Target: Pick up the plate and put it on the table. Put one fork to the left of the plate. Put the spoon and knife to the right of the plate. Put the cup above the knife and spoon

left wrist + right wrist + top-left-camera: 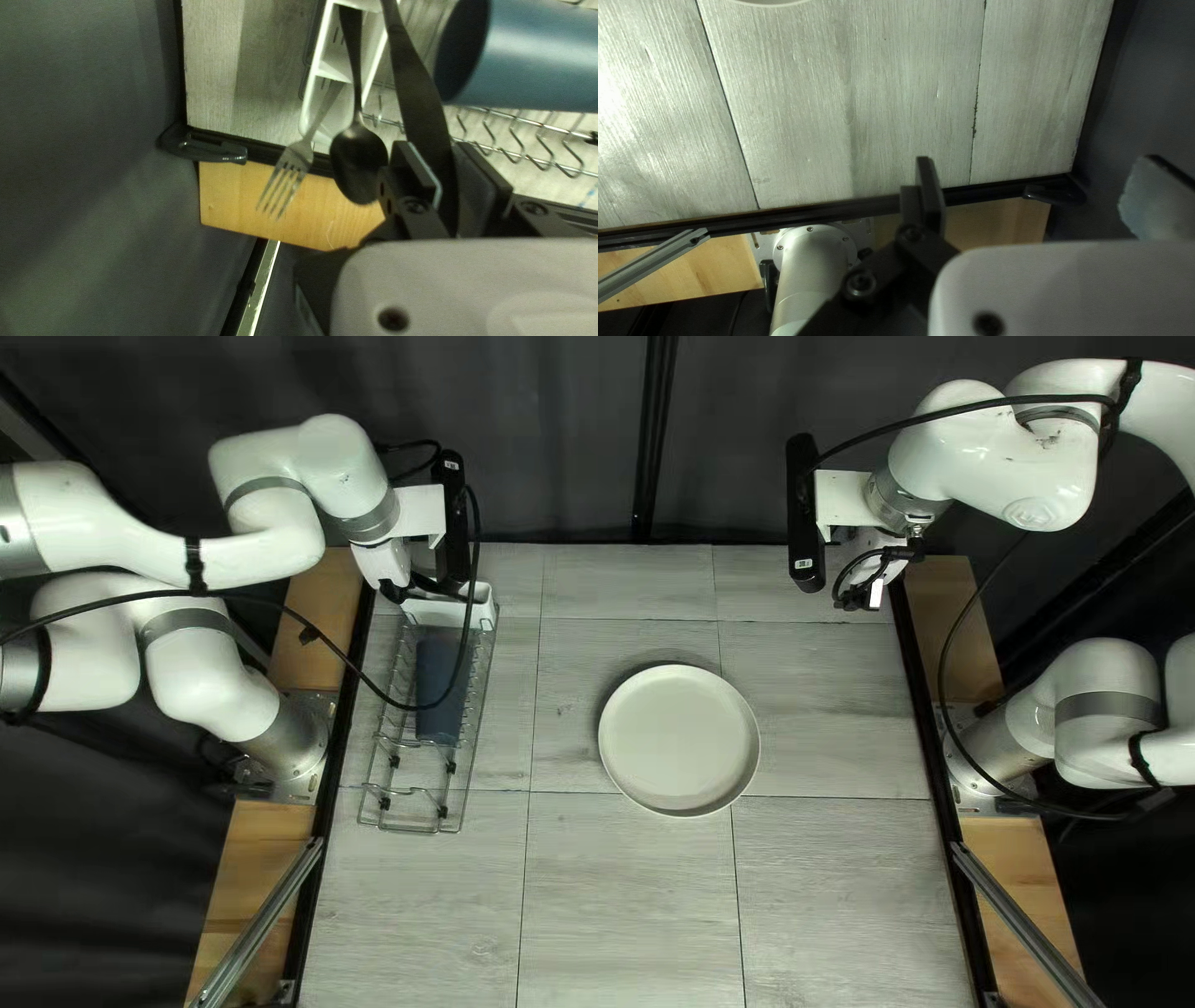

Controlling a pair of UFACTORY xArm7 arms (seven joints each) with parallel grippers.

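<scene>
Pale wood-look table (623,896), dark curtain (548,436) beyond its far edge, wooden boards (249,871) outside the side edges; plate (679,741) near the middle; wire rack (412,830) by the left edge, toward the far corner, blue cup (441,691) on its side within; left gripper (411,592) nearly closed, knife (420,106) pinched between its fingers; spoon (358,162) and fork (296,158) beside it at the white caddy (438,611); right gripper (886,575) spread wide, holding nothing, near the far right corner.

Plate (769,2) (mostly) cut off in right wrist view
</scene>
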